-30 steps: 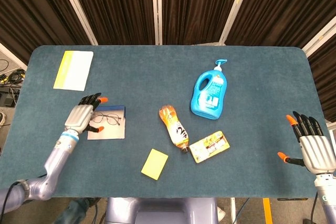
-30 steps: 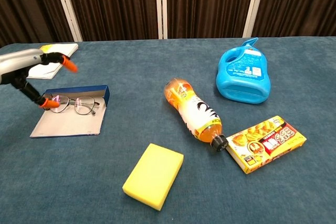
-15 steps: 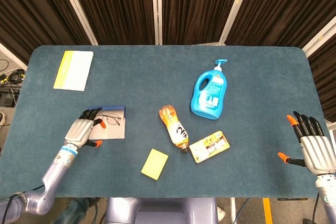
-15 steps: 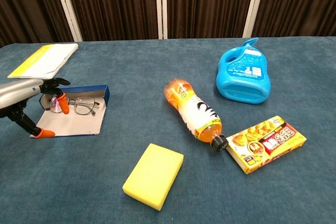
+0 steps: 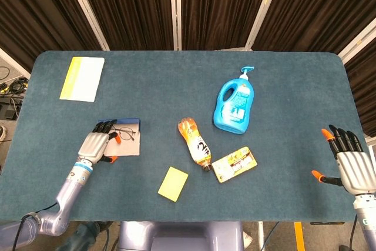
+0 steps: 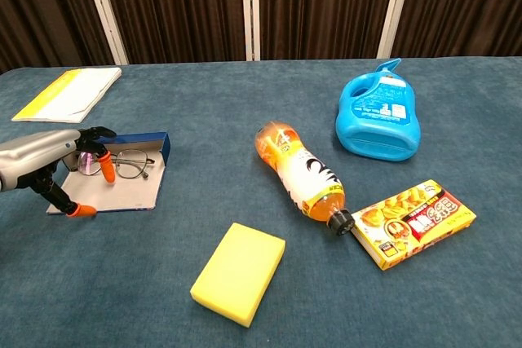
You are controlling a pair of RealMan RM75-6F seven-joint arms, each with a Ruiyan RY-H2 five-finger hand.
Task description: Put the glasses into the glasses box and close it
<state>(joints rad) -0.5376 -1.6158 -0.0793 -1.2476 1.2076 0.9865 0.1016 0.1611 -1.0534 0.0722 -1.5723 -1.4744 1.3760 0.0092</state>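
The thin-rimmed glasses (image 5: 124, 134) (image 6: 126, 165) lie inside the open glasses box (image 5: 130, 149) (image 6: 122, 194), a flat grey tray with a blue back wall at the table's left. My left hand (image 5: 97, 144) (image 6: 45, 160) rests on the box's left part with its fingers spread. One orange fingertip is by the left lens and the thumb is at the box's front left corner. It holds nothing. My right hand (image 5: 351, 167) stays open at the table's front right edge, far from the box, and shows only in the head view.
An orange drink bottle (image 5: 195, 143) (image 6: 302, 173) lies on its side mid-table. A yellow sponge (image 5: 173, 183) (image 6: 239, 272) and a snack box (image 5: 234, 164) (image 6: 412, 222) are nearer the front. A blue detergent bottle (image 5: 235, 105) (image 6: 377, 116) lies behind, and a yellow-white booklet (image 5: 82, 78) (image 6: 69, 93) at far left.
My left hand has dropped and drawn back toward the table's front, from beside the box's far left corner to its left half. The glasses, box and right hand have not moved.
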